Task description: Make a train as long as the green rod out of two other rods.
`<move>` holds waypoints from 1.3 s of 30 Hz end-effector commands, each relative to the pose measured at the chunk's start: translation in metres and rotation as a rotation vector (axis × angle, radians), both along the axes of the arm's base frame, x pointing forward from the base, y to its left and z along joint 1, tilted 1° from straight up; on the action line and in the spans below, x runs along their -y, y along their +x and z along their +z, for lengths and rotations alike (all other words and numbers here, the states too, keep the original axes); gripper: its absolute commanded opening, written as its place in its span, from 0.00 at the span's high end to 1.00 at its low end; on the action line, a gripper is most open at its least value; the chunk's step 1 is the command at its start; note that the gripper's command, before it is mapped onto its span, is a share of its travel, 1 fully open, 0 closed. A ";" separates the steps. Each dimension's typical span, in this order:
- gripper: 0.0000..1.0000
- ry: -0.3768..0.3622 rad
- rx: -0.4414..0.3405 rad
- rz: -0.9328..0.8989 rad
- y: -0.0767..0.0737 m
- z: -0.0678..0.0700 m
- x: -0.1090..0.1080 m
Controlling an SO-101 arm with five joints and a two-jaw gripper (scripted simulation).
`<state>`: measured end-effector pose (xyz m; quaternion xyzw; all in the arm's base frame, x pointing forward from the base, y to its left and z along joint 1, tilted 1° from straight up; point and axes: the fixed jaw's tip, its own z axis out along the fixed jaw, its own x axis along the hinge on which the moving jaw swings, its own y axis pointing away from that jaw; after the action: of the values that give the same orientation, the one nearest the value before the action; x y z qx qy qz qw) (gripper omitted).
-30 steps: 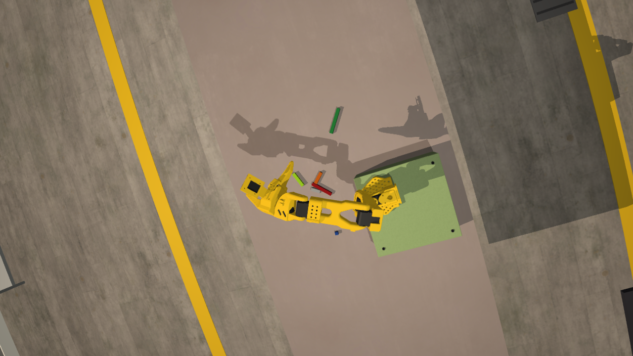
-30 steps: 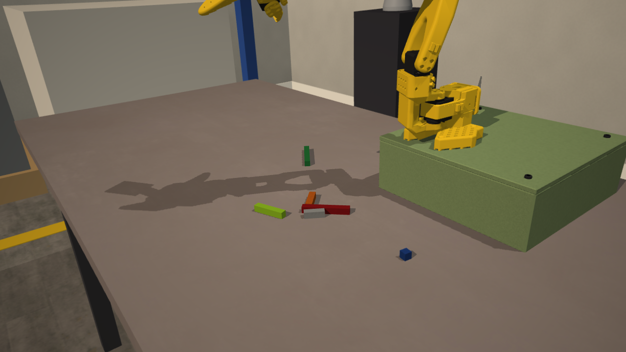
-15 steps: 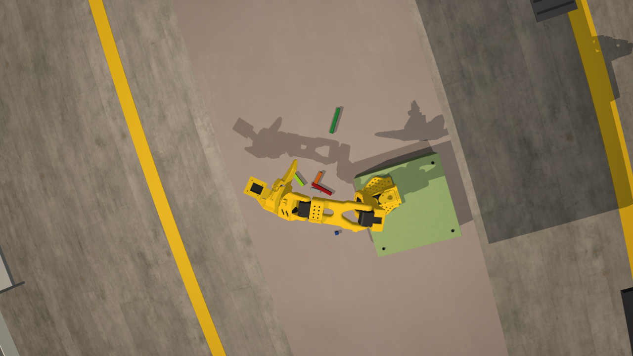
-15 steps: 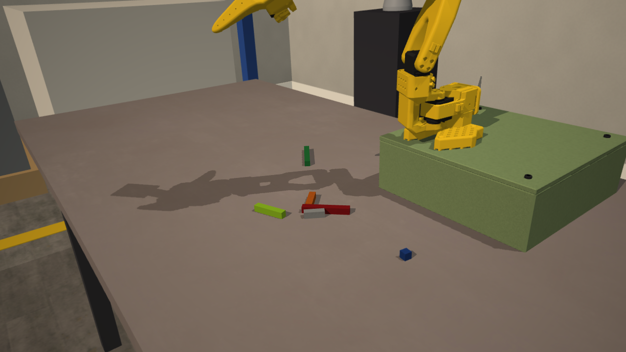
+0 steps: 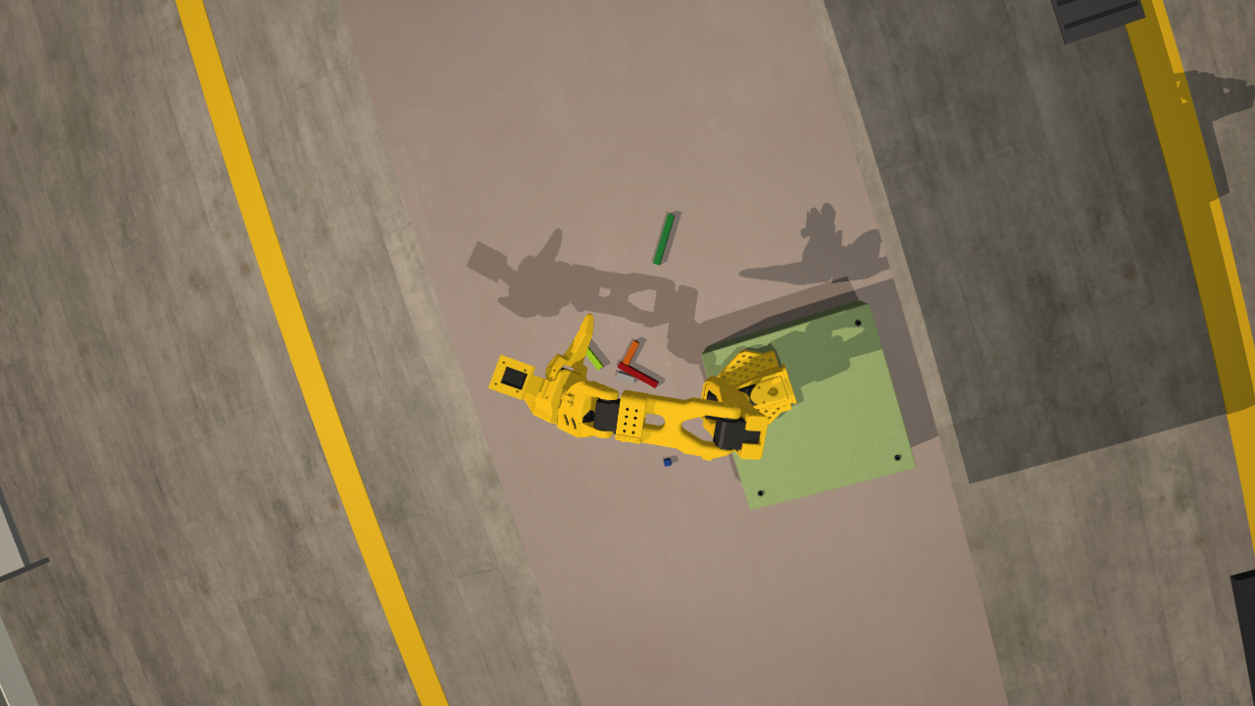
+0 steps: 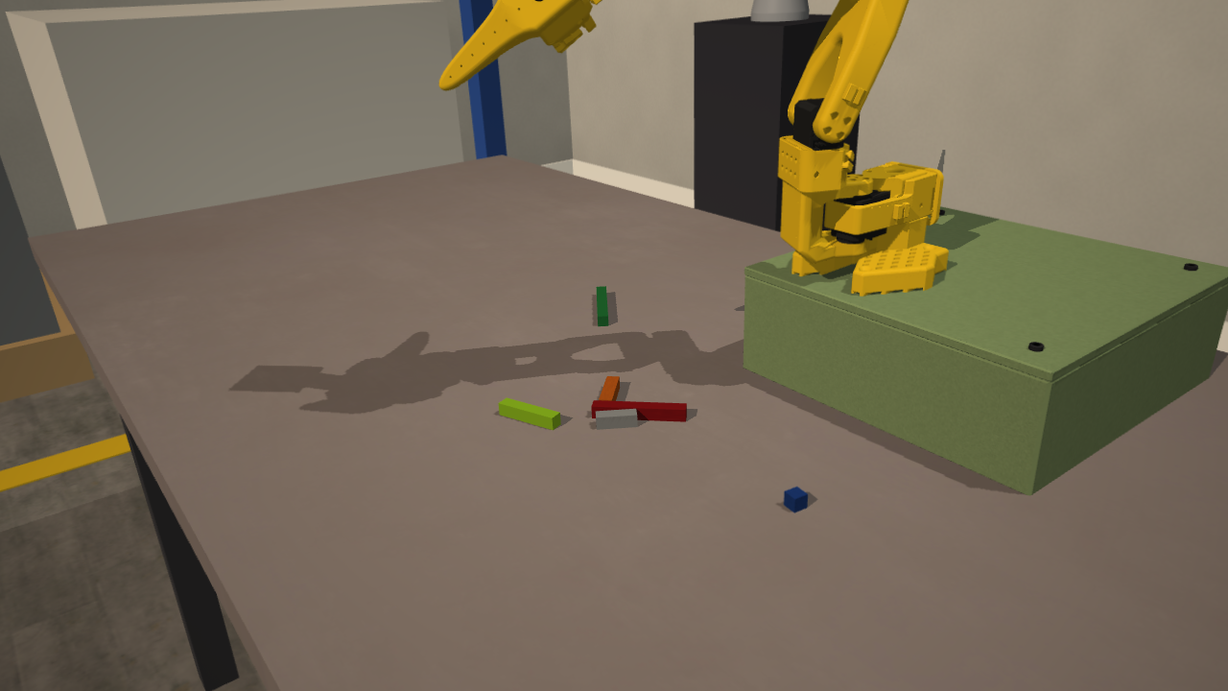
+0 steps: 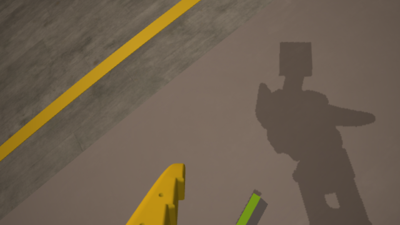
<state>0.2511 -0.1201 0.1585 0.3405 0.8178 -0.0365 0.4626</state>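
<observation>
The green rod (image 5: 664, 237) (image 6: 602, 304) lies alone towards the far side of the table. The lime rod (image 5: 595, 357) (image 6: 529, 413) (image 7: 249, 209) lies flat nearer the front. To its right the orange rod (image 5: 629, 351) (image 6: 609, 387), the red rod (image 5: 637, 374) (image 6: 652, 410) and the grey rod (image 6: 616, 416) lie close together; the grey one rests against the red one's left end. The blue cube (image 5: 667, 461) (image 6: 794, 498) sits apart, near the base. My gripper (image 5: 572, 351) (image 6: 507, 47) is open and empty, high above the table beside the lime rod. One yellow jaw (image 7: 165, 194) shows in the wrist view.
The arm stands on a green base box (image 5: 842, 412) (image 6: 944, 378) at the table's right. The table's left edge runs close to the gripper, with grey floor and a yellow floor line (image 7: 94, 75) beyond it. A black cabinet (image 6: 738, 111) stands behind the base.
</observation>
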 end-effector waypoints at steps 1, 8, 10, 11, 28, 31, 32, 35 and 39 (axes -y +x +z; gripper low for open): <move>0.00 -0.007 -0.031 0.015 -0.005 -0.004 -0.002; 0.00 -0.027 -0.072 0.042 -0.007 -0.008 -0.004; 0.00 -0.033 -0.091 0.054 -0.009 -0.010 -0.005; 0.00 -0.037 -0.101 0.059 -0.010 -0.011 -0.005; 0.00 -0.082 -0.211 0.138 -0.021 -0.023 -0.011; 0.00 -0.092 -0.237 0.157 -0.024 -0.026 -0.012; 0.00 -0.095 -0.246 0.164 -0.025 -0.027 -0.013; 0.00 -0.098 -0.254 0.171 -0.026 -0.028 -0.013; 0.00 -0.109 -0.260 0.181 -0.025 -0.027 -0.013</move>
<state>0.2294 -0.1086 0.1334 0.2434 0.8885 -0.0796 0.3807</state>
